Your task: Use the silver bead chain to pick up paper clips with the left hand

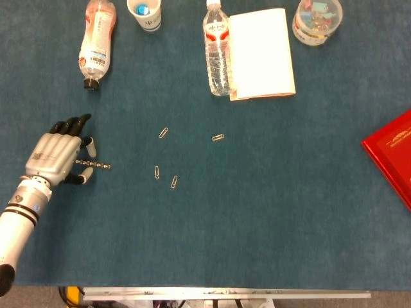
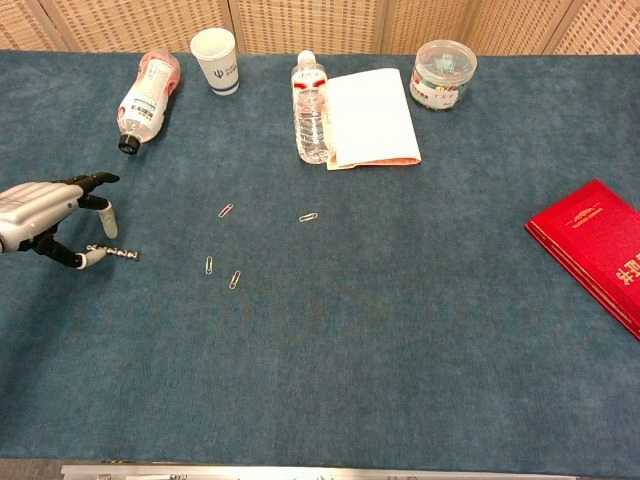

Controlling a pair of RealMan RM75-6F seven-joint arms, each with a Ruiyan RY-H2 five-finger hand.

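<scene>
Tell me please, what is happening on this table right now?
The robot's left hand is down on the blue table at the near end of a short silver bead chain, its fingertips around that end. The chain lies flat on the cloth; whether it is pinched cannot be told. Four paper clips lie loose to the right of the chain, none touching it. The right hand is not in view.

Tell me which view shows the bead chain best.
The head view: it looks straight down, so the bead chain lies in full length on the blue cloth, its near end between the fingertips of the left hand. The chest view shows the same chain at a low slant, shorter and partly masked by a fingertip.
</scene>
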